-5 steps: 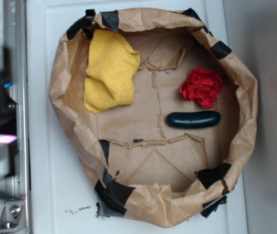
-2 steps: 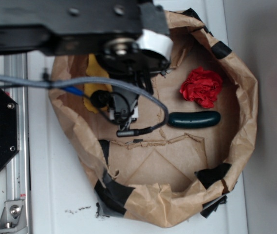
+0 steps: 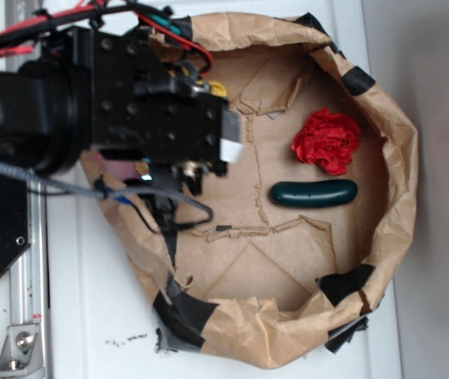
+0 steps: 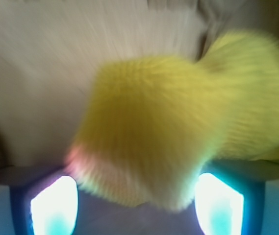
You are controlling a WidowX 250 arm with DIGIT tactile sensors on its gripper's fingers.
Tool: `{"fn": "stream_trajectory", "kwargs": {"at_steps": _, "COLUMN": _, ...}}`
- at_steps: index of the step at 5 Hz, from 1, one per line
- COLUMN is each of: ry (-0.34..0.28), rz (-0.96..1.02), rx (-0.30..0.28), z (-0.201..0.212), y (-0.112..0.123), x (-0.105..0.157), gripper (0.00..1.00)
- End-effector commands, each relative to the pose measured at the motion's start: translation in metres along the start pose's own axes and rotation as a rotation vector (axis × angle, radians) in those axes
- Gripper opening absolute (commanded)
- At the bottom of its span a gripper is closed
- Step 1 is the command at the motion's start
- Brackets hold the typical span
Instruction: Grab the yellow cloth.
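Wrist view: blurred yellow cloth [image 4: 178, 132] filling the frame, lying between the spread, empty fingers [image 4: 53, 205] of the gripper [image 4: 137, 203]. Exterior: cloth almost hidden under the arm, inside the paper bag [image 3: 398, 158]. Approach step; next, lowering and closing.

In the exterior view, the paper bag [image 3: 398, 158] lies on the table [image 3: 98, 316]. Inside it, the crumpled red flower is at 2 o'clock, with the cucumber-shaped thing [image 3: 314, 193] just beside it toward 6 o'clock. The arm [image 3: 114, 110] covers the 10 o'clock part.
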State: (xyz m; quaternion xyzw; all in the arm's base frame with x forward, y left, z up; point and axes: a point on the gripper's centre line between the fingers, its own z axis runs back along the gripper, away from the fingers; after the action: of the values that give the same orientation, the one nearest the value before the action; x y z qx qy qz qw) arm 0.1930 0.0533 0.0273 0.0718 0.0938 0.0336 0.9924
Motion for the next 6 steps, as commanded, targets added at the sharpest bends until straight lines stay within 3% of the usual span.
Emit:
{"fn": "stream_trajectory", "kwargs": {"at_steps": 1, "ry": -0.071, "rz": -0.034, "rx": 0.028, "z": 0.010, "y": 0.025, "x": -0.001, "gripper": 0.00}}
{"fn": "stream_trajectory", "kwargs": {"at_steps": 2, "ry": -0.106, "rz": -0.147, "rx": -0.083, "z": 0.043, "y": 0.031, "x": 0.007, "gripper": 0.00}}
{"fn": "stream_trajectory", "kwargs": {"at_steps": 3, "ry": -0.251, "rz": -0.267, "rx": -0.195, "z": 0.097, "y": 0.023, "x": 0.015, "gripper": 0.00}}
{"fn": "stream_trajectory", "kwargs": {"at_steps": 4, "ry": -0.371, "rz": -0.174, "rx": -0.184, "z": 0.152, "y": 0.006, "x": 0.009, "gripper": 0.00}}
{"fn": "stream_trajectory", "kwargs": {"at_steps": 5, "ry": -0.430, "rz": -0.082, "rx": -0.194, "z": 0.193, "y": -0.001, "x": -0.008, "gripper": 0.00}}
{"fn": "stream_trajectory", "kwargs": {"at_steps": 6, "ry": -0.433, "rz": -0.025, "rx": -0.236, "z": 0.187, "y": -0.011, "x": -0.019, "gripper": 0.00}}
